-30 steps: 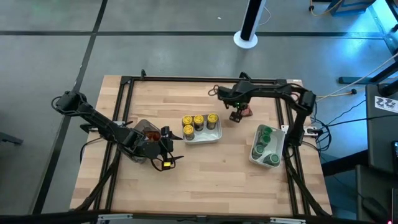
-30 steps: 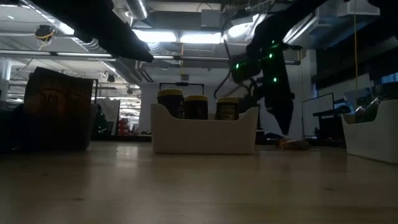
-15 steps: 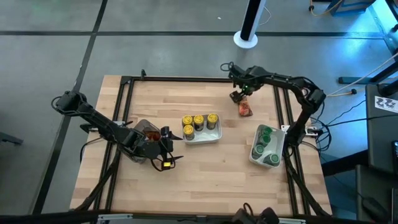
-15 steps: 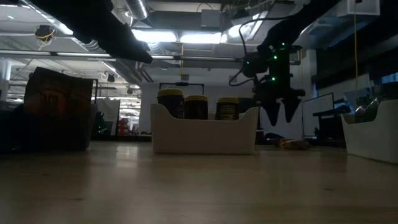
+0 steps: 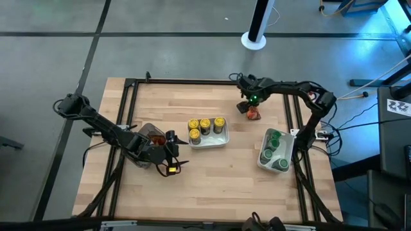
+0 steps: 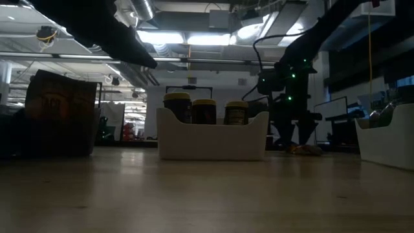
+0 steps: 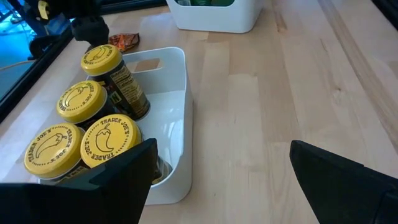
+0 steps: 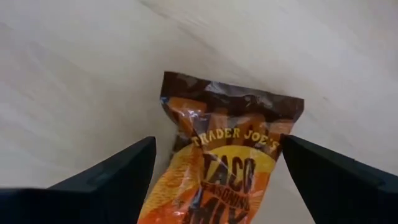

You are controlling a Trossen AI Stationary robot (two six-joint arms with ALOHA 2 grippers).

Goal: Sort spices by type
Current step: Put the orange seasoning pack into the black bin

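Inspector: Change noted?

Assessor: The right gripper (image 5: 250, 106) has dropped from one side to directly over the red-orange packet (image 5: 253, 114), fingers spread wide on both sides of it, nothing held. The packet lies flat on bare wood, beyond the white tray (image 5: 221, 138) of 4 yellow-lid jars (image 7: 102, 57).

Inspector: Meaning?

Assessor: Likely a pickup is imminent; this packet remains unsorted.

Inspector: Left side?

Assessor: The left gripper (image 5: 170, 156) waits wide open and empty beside the grey bin (image 5: 149, 131).
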